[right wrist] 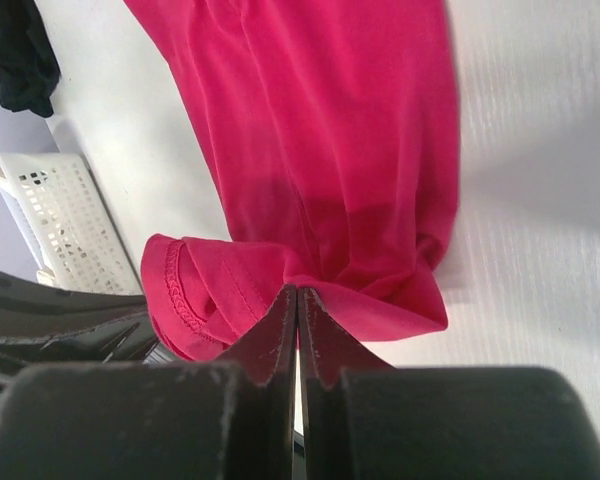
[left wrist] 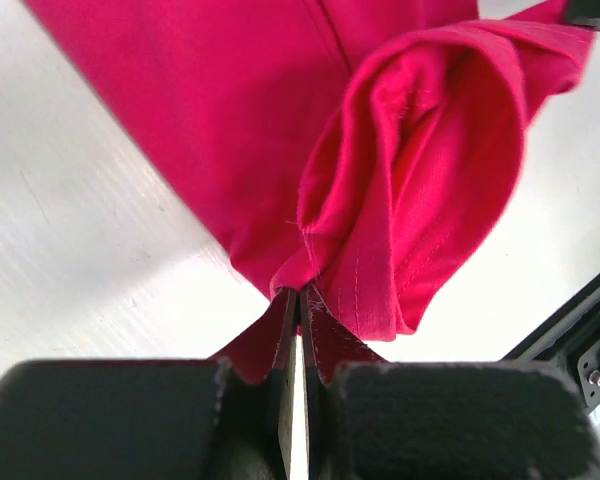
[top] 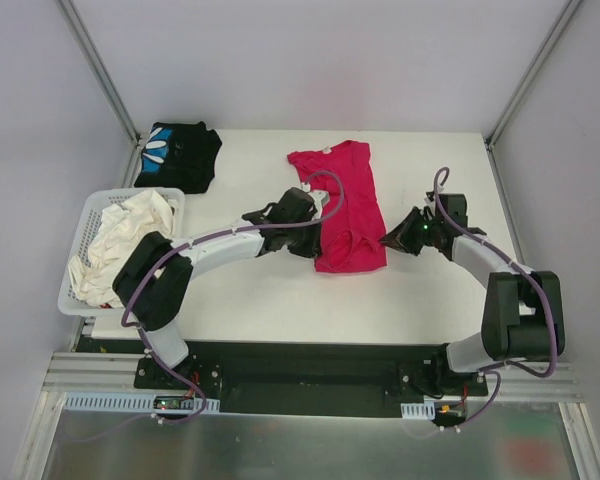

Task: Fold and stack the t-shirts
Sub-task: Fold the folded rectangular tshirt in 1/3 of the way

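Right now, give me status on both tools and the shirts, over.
Left tool shut on red shirt, left edge. Right tool shut on its near right corner. Black shirt apart, far left corner. Basket off left, not in the way.

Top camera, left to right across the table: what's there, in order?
white basket → black t-shirt → left gripper → red t-shirt → right gripper. Both grippers are shut on the red t-shirt's near end, one at each side edge.
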Available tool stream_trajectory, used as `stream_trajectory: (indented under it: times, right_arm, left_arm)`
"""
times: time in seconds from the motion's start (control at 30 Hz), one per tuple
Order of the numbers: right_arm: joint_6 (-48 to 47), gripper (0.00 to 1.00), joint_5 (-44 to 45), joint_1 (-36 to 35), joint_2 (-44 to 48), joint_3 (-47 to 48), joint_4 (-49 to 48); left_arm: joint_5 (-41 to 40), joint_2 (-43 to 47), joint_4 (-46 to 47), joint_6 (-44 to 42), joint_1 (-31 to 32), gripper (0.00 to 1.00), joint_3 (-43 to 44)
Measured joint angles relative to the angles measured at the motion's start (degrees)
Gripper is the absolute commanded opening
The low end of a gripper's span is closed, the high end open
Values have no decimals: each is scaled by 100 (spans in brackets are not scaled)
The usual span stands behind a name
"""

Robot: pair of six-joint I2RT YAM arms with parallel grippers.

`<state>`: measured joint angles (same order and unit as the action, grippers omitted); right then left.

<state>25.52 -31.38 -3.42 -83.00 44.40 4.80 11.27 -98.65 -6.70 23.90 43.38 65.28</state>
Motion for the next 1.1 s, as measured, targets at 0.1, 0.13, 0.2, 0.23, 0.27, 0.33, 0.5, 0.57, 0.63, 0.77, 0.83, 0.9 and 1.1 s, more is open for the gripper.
stream_trajectory:
  times: [0.1, 0.13, 0.2, 0.23, 0.27, 0.33, 0.5, 0.57, 0.63, 0.77, 0.83, 0.9, 1.1]
  right_arm:
    - [87, 1, 13, -28, -203, 127, -94]
    - [105, 1, 15, -28, -278, 181, -120]
    - [151, 1, 33, -39, -417, 319, -155]
    - [175, 1, 46, -39, -483, 398, -166]
    - [192, 1, 55, -39, -533, 463, -173]
    - [223, 1, 59, -39, -671, 656, -190]
    - [297, 1, 63, -44, -1027, 1128, -260]
    - [326, 1, 70, -44, -1174, 1296, -267]
    - [358, 1, 74, -44, -1320, 1451, -271]
    - [389, 1, 72, -44, -1674, 1832, -267]
    - [393, 1, 72, -44, -1834, 1998, -269]
    - [402, 1, 68, -44, -1974, 2138, -260]
    - [407, 1, 63, -46, -2380, 2507, -262]
  left_arm:
    - [-7, -13, 0, -61, -42, 0, 118]
    - [0, -31, -4, -76, -72, 0, 173]
    - [11, -87, -2, -96, -118, 0, 286]
    - [15, -114, 0, -103, -151, 0, 317]
    - [15, -146, 0, -105, -190, 0, 356]
    - [17, -225, 2, -122, -264, 0, 411]
    - [24, -387, -7, -201, -374, 0, 568]
    - [31, -448, -9, -236, -420, 0, 691]
    - [55, -520, -7, -262, -483, 0, 822]
    - [162, -706, -9, -326, -682, 0, 1121]
    - [190, -807, -11, -361, -833, 0, 1285]
    - [216, -883, -11, -380, -946, 0, 1432]
    - [350, -1130, -11, -393, -1095, 0, 1888]
